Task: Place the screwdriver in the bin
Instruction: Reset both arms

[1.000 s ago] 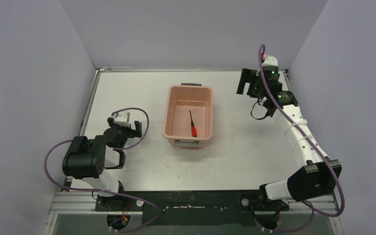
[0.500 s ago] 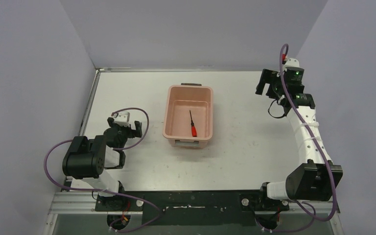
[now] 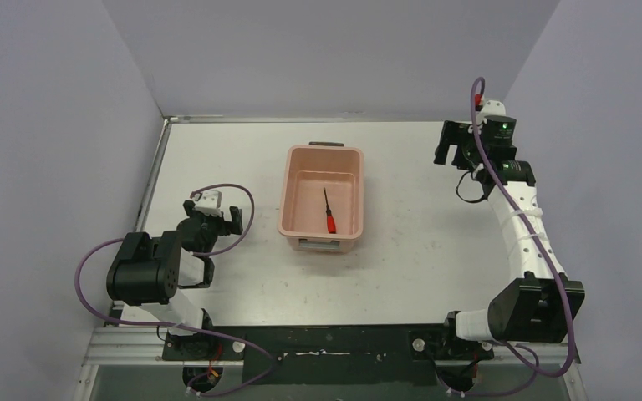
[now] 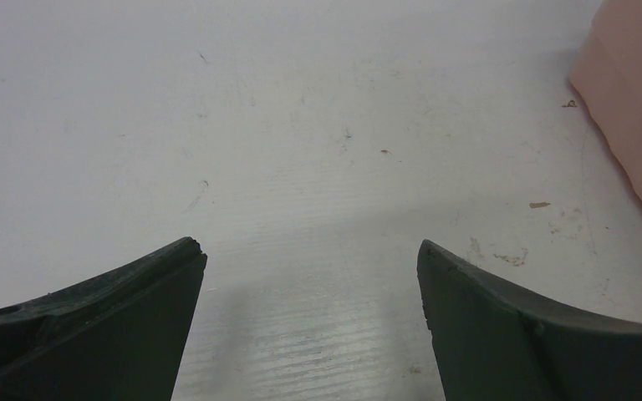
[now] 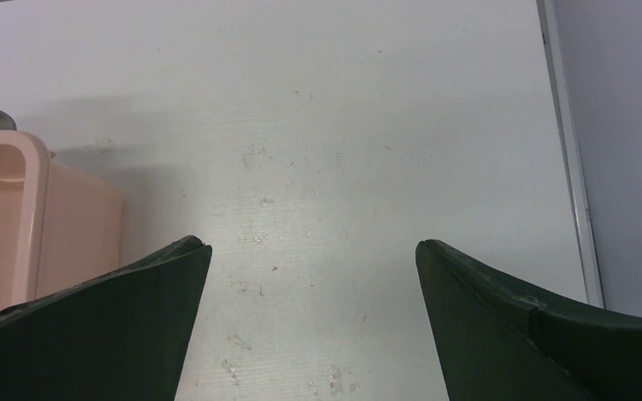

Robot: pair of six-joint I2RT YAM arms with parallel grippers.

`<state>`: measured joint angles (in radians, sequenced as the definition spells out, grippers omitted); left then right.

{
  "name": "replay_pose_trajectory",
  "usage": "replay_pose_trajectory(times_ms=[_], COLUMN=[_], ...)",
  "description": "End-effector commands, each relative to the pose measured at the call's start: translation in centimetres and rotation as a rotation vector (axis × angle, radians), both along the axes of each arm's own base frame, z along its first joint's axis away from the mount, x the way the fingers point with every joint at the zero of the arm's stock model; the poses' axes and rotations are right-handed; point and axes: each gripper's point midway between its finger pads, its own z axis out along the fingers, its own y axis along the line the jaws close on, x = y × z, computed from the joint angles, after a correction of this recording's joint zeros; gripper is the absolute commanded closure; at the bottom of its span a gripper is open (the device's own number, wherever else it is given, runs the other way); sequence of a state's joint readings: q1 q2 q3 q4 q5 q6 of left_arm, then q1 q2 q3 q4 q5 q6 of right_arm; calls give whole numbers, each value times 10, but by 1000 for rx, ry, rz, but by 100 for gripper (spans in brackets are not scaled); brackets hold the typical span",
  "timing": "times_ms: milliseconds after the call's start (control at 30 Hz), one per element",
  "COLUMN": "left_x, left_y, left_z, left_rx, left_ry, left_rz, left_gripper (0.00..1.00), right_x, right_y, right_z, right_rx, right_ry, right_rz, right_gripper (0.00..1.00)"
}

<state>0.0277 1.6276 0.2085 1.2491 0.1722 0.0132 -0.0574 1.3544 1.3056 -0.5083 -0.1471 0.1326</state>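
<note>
The screwdriver (image 3: 328, 214) lies flat inside the pink bin (image 3: 287, 194) on the counter (image 3: 217, 159). Both arms' jaws gape wide and empty, well apart from it. My only worry: a retreating arm clipping the bin and spilling it

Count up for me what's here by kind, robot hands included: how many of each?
screwdriver: 1, lying in the bin
bin: 1
hands: 2, the left hand and the right hand, both open
Total: 4
</note>
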Motion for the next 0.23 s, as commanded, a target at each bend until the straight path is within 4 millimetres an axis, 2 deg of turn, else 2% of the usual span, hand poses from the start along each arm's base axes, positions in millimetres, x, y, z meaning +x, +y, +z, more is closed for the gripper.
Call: replay_pose_trajectory(times_ms=[0,200], left_x=[8,7], left_y=[-1,-1], left_z=[18,17], left_rx=[4,5], left_ry=[-65,-63], left_rz=[-8,-7], left_gripper=[3,3], right_x=[3,3], right_y=[4,5], right_z=[19,16], right_rx=[-18,-23], right_ry=[-73,-64], right_rz=[25,31], right_gripper=[0,0])
